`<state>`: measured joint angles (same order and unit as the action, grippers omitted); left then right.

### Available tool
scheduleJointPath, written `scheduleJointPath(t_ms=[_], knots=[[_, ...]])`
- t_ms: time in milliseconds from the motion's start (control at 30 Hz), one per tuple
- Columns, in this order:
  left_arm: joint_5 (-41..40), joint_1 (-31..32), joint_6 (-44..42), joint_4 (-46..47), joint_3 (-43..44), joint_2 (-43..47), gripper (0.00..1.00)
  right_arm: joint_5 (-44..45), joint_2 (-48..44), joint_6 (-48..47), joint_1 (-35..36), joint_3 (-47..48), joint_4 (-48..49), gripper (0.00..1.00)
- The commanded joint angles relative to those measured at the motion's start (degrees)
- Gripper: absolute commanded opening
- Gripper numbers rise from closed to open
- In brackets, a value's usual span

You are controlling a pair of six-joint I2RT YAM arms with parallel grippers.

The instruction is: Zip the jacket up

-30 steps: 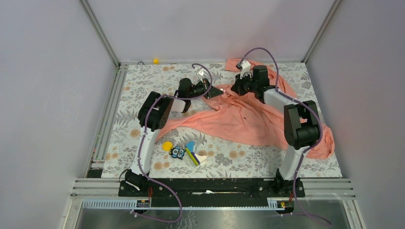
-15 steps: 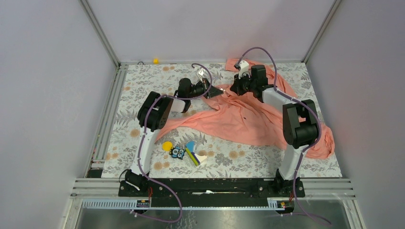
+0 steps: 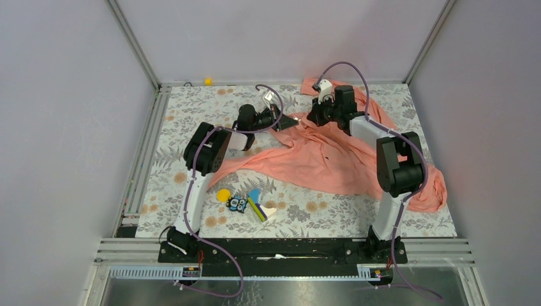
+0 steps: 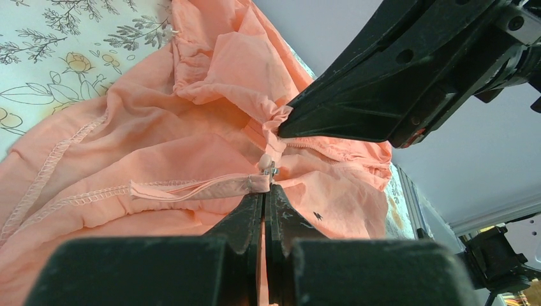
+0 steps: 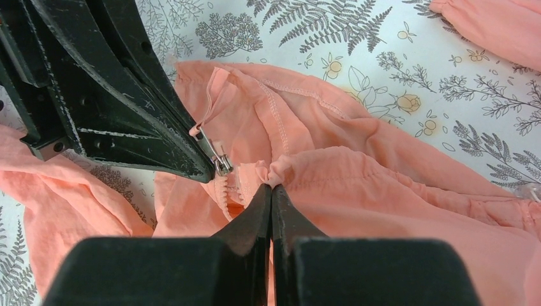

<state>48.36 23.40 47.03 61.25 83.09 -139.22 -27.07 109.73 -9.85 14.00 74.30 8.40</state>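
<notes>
Near the bench's point(image 3: 191, 108) far edge, the left tool point(image 4: 265, 194) pinches the jacket point(image 4: 127, 140) at its zipper slider point(image 4: 268, 167), and the right tool point(image 5: 272, 191) pinches it just to the right.

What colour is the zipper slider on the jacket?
The zipper slider is silvery metal, clearest in the right wrist view.

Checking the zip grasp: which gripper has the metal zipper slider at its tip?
The left gripper; the silver slider sits at its tip. The right gripper pinches the salmon-pink jacket beside it.

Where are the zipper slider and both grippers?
zipper slider point(image 5: 217, 160): right wrist view, metal body.
left gripper point(image 4: 266, 193): left wrist view, closed tips on jacket point(image 4: 159, 127) at zipper.
right gripper point(image 5: 271, 190): right wrist view, closed tips pinching jacket.
</notes>
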Motion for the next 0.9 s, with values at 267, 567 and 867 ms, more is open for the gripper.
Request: scheduleJointPath(t_ms=[267,567,867], knots=[[-0.6,-0.1,0.3,4.6,-0.2,3.2,0.00,-0.1,0.3,-1.0,1.2,2.2,-0.1,0.00],[-1.7,-0.3,-0.5,4.0,-1.0,3.9,0.00,2.6,-1.8,-0.6,1.2,0.0,2.1,0.00],[-3.4,-0.1,-3.9,-0.8,-0.9,4.7,0.00,1.3,-1.8,-0.1,1.2,-0.3,3.0,0.00]])
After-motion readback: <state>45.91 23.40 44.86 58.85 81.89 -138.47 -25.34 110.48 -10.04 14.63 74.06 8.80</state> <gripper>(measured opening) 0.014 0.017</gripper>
